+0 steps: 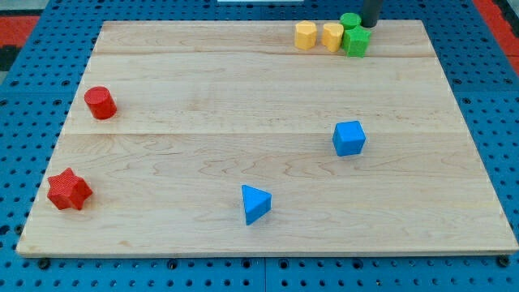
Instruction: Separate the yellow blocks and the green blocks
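Note:
Two yellow blocks sit side by side near the view's top edge: a yellow hexagonal block (306, 36) on the left and a yellow rounded block (332, 36) on the right. A green star-like block (356, 41) touches the right yellow block. A green cylinder (349, 21) stands just behind it, at the board's top edge. My tip (368, 25) comes down at the view's top, right beside the green cylinder on its right and just above the green star-like block.
A red cylinder (100, 103) and a red star (68, 190) lie at the view's left. A blue cube (349, 138) is right of centre and a blue triangular block (255, 203) is near the bottom. The wooden board (203, 89) rests on blue pegboard.

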Controlling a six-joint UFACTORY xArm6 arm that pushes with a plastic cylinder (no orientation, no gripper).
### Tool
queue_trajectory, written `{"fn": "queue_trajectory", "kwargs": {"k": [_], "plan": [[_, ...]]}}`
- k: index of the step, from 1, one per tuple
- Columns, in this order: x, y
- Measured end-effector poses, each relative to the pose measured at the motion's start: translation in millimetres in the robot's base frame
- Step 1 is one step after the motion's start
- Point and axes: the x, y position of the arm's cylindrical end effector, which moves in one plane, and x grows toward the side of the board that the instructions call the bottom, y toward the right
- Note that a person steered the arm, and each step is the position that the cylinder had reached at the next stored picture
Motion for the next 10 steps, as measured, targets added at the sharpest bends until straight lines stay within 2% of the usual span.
{"fn": "queue_trajectory", "kwargs": {"k": [2,3,4,7,8,9,10], "plan": [[18,-37],[32,-36],[62,-51],[43,-191],[-7,-178],[-8,-158],[-6,-89]]}}
